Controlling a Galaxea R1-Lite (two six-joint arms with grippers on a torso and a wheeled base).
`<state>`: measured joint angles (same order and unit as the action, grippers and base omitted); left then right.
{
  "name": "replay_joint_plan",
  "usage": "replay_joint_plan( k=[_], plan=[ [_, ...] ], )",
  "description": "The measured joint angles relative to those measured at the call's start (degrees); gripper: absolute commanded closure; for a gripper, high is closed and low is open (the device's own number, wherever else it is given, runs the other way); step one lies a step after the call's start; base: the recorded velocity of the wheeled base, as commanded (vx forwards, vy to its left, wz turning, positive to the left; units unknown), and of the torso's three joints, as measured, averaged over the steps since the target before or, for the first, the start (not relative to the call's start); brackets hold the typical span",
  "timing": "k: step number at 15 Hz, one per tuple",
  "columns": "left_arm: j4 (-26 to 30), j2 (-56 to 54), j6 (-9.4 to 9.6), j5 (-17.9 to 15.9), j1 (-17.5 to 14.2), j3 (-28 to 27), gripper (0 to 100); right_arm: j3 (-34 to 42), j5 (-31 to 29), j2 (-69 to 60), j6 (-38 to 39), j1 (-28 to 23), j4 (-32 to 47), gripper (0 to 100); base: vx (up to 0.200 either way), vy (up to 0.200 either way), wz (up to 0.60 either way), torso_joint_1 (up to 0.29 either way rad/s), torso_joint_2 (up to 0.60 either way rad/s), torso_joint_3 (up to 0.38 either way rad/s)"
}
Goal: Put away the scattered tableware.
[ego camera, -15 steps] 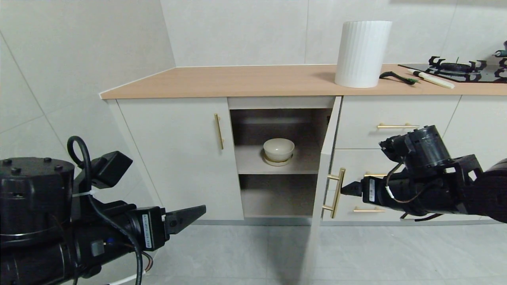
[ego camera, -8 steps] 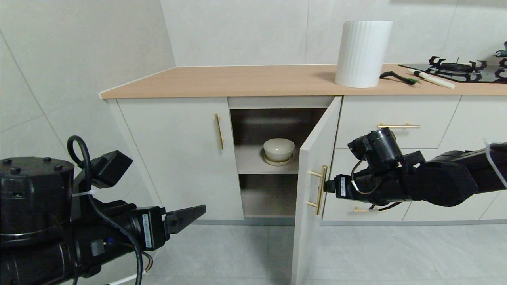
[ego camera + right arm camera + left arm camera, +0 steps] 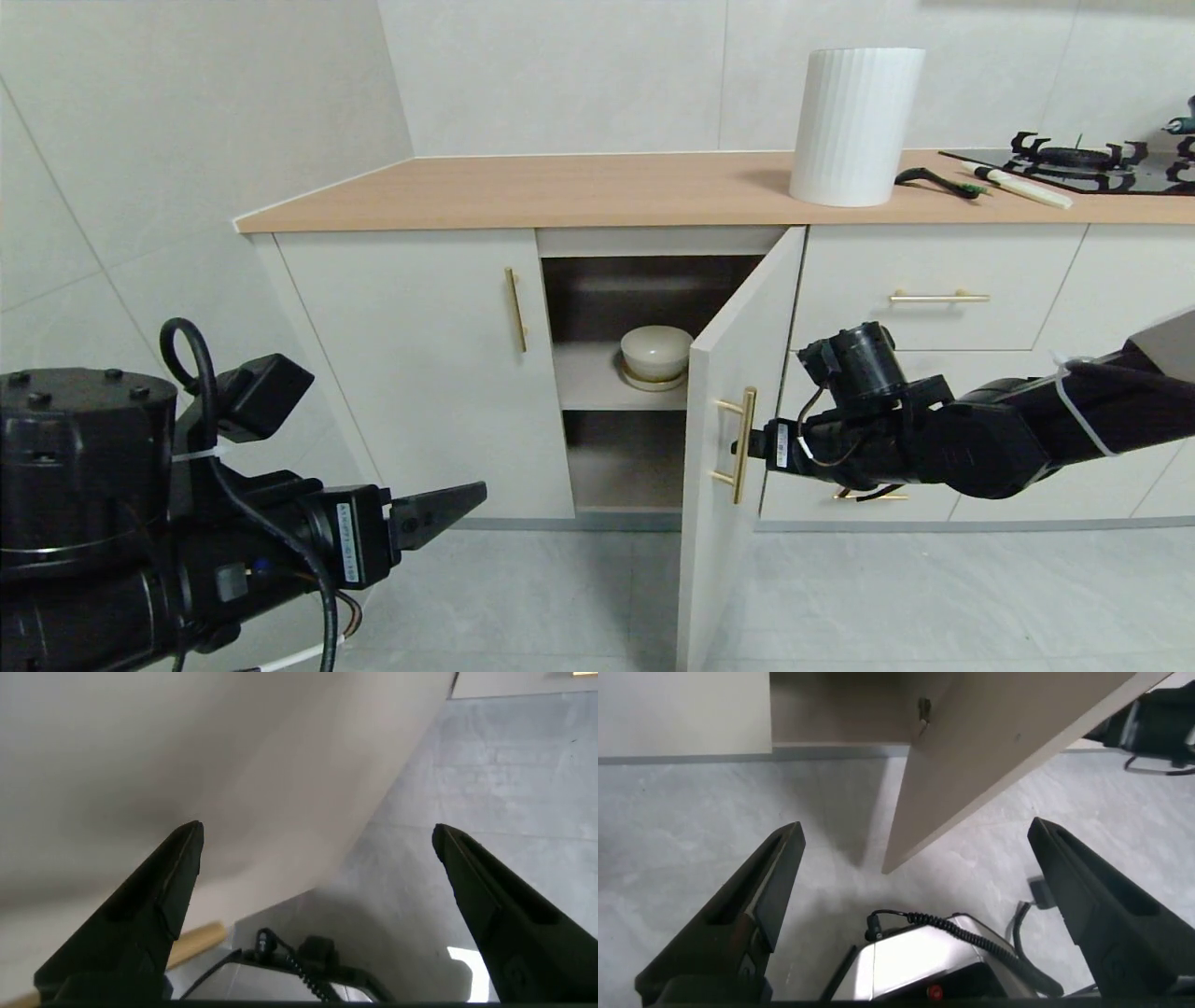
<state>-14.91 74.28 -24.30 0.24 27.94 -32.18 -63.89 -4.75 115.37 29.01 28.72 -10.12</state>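
Observation:
A pale bowl [image 3: 655, 353] sits on a small plate on the middle shelf of the open cupboard. The cupboard door [image 3: 733, 373] stands about half shut and hides the bowl's right edge. My right gripper [image 3: 750, 448] is open, its tips against the door's outer face beside the gold handle [image 3: 740, 446]. In the right wrist view the door [image 3: 234, 756] lies just ahead of the spread fingers [image 3: 163, 896]. My left gripper [image 3: 448, 504] hangs open and empty low at the left, over the floor, with the door's lower corner [image 3: 999, 756] ahead of it.
A tall white ribbed canister [image 3: 854, 126] stands on the wooden counter [image 3: 560, 191], with utensils [image 3: 938, 182] and a gas hob [image 3: 1083, 163] to its right. The left cupboard door [image 3: 420, 373] is shut. Drawers [image 3: 934, 297] are behind my right arm. Grey floor lies below.
My right arm has moved left, pushing the cupboard door from nearly edge-on to about half shut. The left arm has stayed put.

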Motion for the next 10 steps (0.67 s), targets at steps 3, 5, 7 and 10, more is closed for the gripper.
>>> replay_joint_plan(
  k=[3,5,7,10],
  plan=[
    [0.00,0.00,0.10,-0.06,0.00,0.07,0,0.15,-0.04,1.00,0.22,0.18,-0.57,0,0.133,0.000,0.00,-0.002,0.00,0.000],
    [0.07,0.00,0.10,-0.24,0.02,0.11,0,0.11,-0.11,1.30,1.10,0.29,-0.61,0,0.200,0.000,0.00,-0.007,0.00,0.005],
    [0.11,0.04,0.07,-0.24,-0.02,0.11,0,0.02,-0.09,1.48,1.45,0.40,-1.56,0,0.200,0.000,0.00,0.005,0.00,-0.002],
    [0.07,0.09,0.07,-0.24,-0.02,0.11,0,0.15,-0.13,1.55,2.90,1.16,-2.63,0,0.200,0.000,0.00,0.005,0.00,0.002]
  ],
)
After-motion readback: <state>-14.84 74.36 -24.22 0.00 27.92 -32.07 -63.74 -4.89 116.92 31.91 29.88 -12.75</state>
